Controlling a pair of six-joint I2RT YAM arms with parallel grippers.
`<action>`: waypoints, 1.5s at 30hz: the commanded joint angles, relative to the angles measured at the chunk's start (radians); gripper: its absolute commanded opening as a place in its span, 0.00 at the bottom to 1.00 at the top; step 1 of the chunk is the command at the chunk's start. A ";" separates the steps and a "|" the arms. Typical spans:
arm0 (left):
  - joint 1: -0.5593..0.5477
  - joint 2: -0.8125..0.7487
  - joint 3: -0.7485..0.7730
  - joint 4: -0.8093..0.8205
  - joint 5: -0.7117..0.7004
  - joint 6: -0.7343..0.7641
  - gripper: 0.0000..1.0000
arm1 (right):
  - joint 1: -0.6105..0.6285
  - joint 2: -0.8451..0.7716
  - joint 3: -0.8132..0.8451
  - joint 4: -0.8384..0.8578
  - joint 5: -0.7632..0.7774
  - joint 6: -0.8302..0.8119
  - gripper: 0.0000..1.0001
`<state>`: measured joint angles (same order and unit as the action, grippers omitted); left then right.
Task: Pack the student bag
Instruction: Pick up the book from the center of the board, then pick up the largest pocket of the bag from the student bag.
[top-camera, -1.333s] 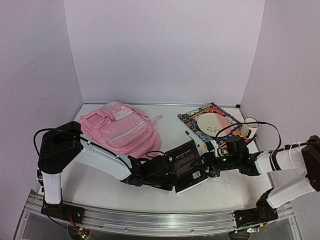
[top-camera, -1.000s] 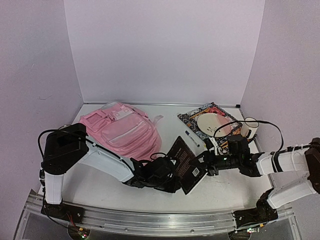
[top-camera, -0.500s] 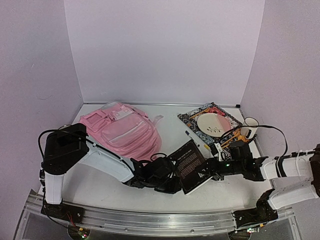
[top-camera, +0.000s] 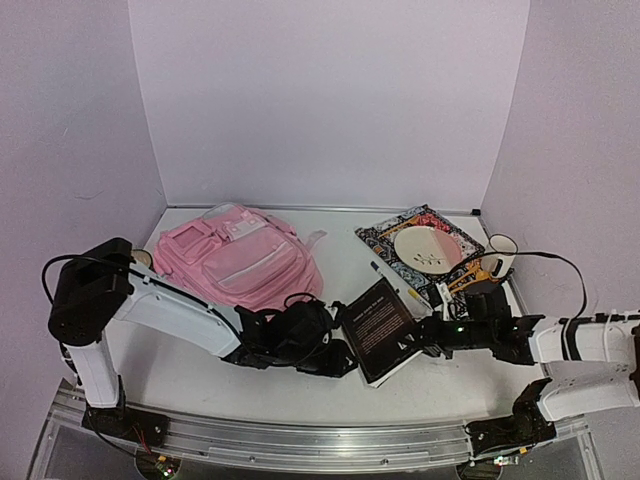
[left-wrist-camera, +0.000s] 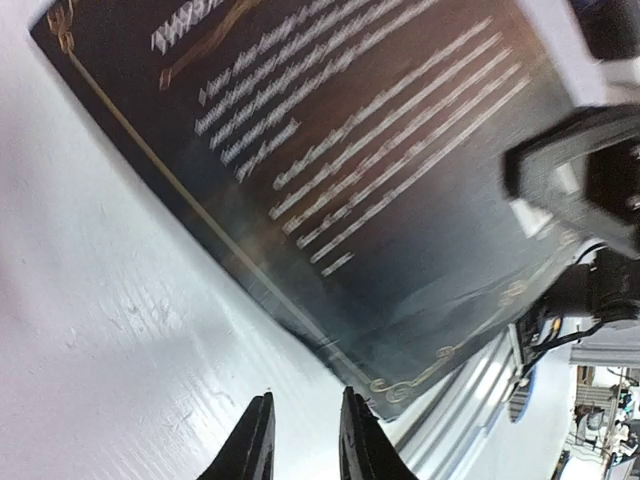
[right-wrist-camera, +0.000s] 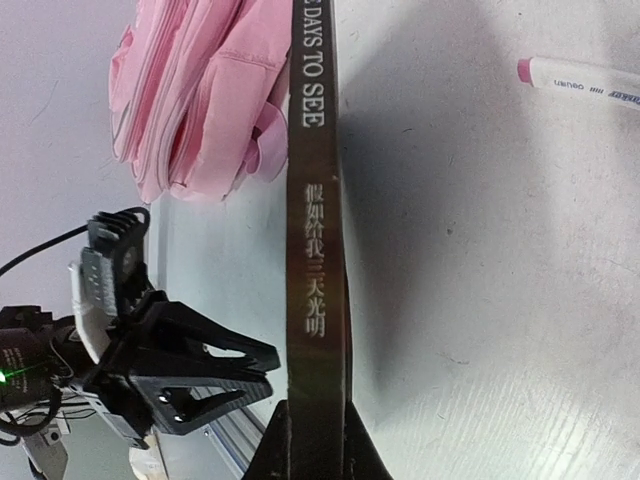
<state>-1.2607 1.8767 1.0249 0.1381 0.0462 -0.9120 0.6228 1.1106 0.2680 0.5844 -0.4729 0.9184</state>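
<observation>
The student bag (top-camera: 240, 260), a soft pink backpack, lies flat at the back left and shows again as the student bag (right-wrist-camera: 195, 90) in the right wrist view. A black book (top-camera: 378, 328) with pale lettering stands tilted on the table in front of it. My right gripper (top-camera: 417, 345) is shut on the book's spine; in its own view the right gripper (right-wrist-camera: 317, 405) clamps the black book (right-wrist-camera: 318, 250) edge-on. My left gripper (top-camera: 340, 360) sits just left of the book, apart from it. That left gripper (left-wrist-camera: 306, 396) is narrowly open with nothing between its fingers, below the black book (left-wrist-camera: 350, 170).
A patterned notebook (top-camera: 385, 232) at the back right carries a white plate (top-camera: 425, 248). A white mug (top-camera: 497, 255) stands beside it. A pen (top-camera: 385, 275) lies between the bag and the notebook, also seen as the pen (right-wrist-camera: 580, 80). The table's front rail (top-camera: 320, 440) runs close below both grippers.
My left gripper has let go of the book and drawn back to the left. My right gripper has stayed at the book's spine.
</observation>
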 joint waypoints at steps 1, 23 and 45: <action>0.019 -0.130 0.005 -0.060 -0.088 0.069 0.30 | 0.005 -0.067 0.058 0.016 0.005 0.003 0.00; 0.240 -0.368 0.142 -0.693 -0.482 0.446 0.78 | 0.005 -0.236 0.186 0.021 0.060 0.090 0.00; 0.202 0.028 0.444 -0.875 -0.721 0.646 0.82 | 0.005 -0.261 0.142 0.066 0.115 0.129 0.00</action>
<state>-1.0394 1.8696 1.3968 -0.6976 -0.5426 -0.3038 0.6235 0.8722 0.3950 0.5293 -0.3580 1.0455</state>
